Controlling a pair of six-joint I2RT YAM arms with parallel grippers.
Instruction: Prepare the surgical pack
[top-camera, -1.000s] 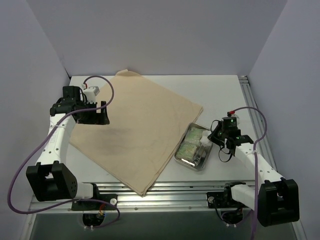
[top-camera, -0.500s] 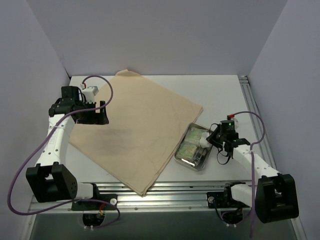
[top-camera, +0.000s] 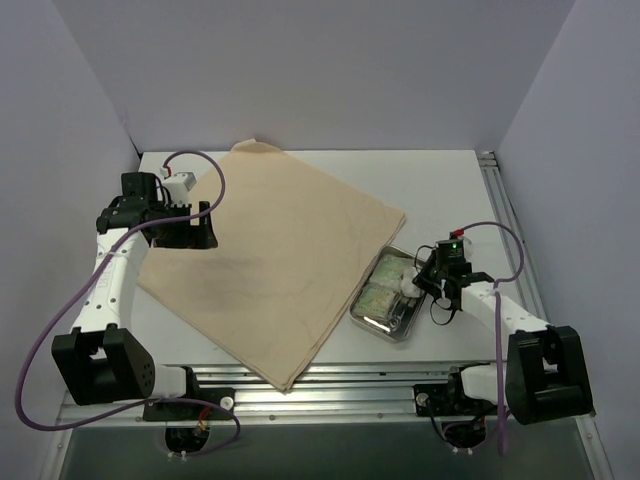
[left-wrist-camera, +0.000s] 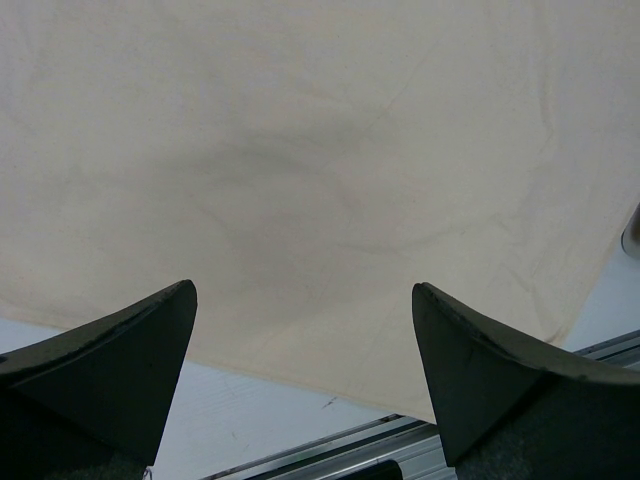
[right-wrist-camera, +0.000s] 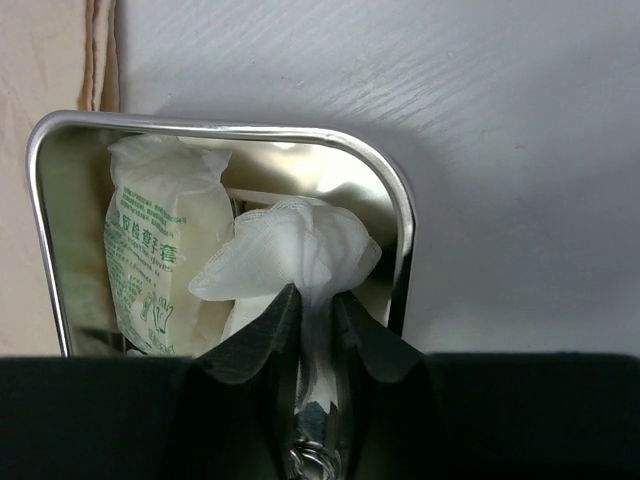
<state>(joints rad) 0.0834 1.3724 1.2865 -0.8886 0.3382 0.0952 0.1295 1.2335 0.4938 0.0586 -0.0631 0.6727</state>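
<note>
Overhead, the steel tray (top-camera: 392, 333) just beside the tan cloth sheet (top-camera: 270, 260) shows only pale blurs inside, and the right gripper (top-camera: 413, 285) covers its right rim. Up close, the right wrist view resolves them: a crinkly green-printed packet (right-wrist-camera: 150, 250) and fluffy white gauze (right-wrist-camera: 300, 245), pinched between the right fingers (their bases cut off) over the shiny, round-cornered tray. Left gripper (left-wrist-camera: 303, 295) spread wide above softly creased cloth, only its dark fingertips showing.
</note>
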